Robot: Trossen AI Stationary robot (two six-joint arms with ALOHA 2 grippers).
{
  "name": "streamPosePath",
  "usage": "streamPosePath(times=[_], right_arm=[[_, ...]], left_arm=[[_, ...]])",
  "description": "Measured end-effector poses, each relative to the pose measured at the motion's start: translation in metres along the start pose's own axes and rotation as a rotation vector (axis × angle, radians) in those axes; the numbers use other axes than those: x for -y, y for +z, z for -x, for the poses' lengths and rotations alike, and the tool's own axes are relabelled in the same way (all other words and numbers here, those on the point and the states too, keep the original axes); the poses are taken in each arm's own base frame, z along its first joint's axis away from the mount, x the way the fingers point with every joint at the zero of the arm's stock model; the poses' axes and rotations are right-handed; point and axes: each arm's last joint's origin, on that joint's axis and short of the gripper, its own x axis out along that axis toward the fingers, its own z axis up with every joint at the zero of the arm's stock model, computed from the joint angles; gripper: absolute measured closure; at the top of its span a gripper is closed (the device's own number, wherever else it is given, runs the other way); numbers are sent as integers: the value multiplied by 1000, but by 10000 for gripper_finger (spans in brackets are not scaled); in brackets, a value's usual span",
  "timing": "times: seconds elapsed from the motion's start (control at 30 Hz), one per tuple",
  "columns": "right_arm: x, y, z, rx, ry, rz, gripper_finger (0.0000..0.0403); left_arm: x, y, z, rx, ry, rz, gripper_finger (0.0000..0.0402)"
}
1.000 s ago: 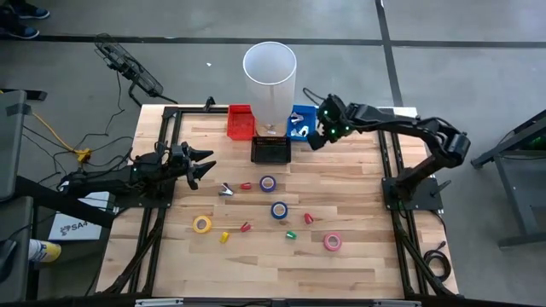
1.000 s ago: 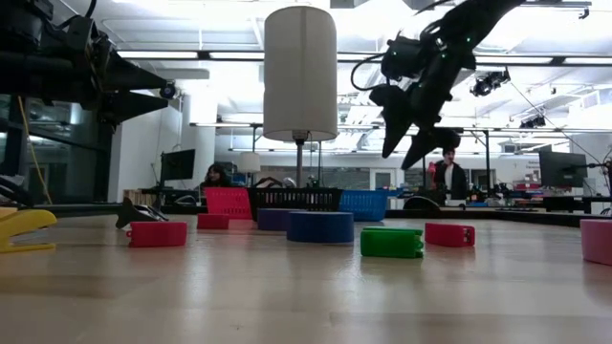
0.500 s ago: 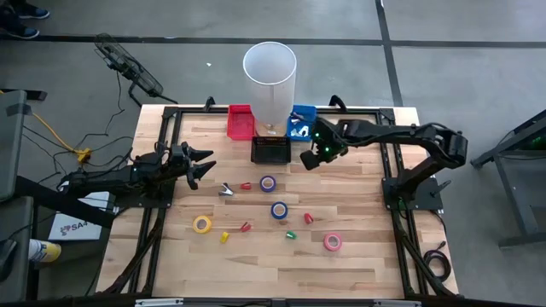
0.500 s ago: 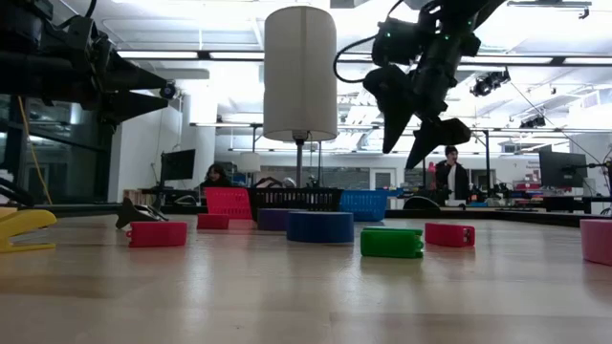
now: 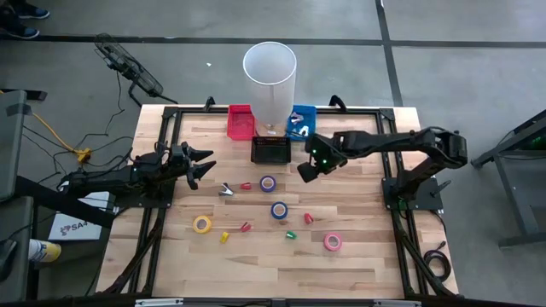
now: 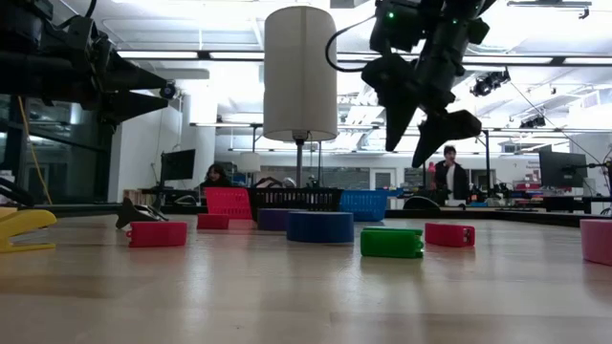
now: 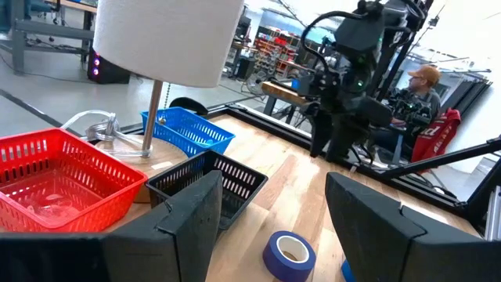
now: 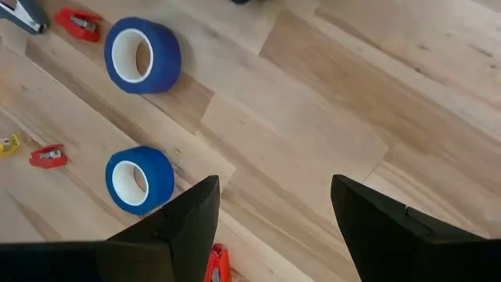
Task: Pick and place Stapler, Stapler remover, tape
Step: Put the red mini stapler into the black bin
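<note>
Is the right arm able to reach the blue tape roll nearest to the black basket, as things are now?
Probably yes. The right gripper hangs open above bare wood, right of that blue tape roll, and nothing lies between them; the black basket stands behind, apart.

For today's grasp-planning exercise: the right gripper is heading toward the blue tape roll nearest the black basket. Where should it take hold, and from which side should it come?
The blue tape roll lies flat, its pale centre hole facing up. Probably best is for the right gripper, open and above the table, to descend from directly above and pinch the ring wall, one finger in the hole and one outside. The red piece close beside it favours the near side, towards the right gripper.
</note>
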Motion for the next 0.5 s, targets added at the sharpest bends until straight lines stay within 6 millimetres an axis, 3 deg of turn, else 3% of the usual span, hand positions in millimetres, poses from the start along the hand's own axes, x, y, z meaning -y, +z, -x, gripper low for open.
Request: streamPosePath(times=[0.5], right_arm=[[-24, -18, -10, 36, 46, 116, 166]], left_arm=[[0, 0, 0, 0, 0, 0, 176]])
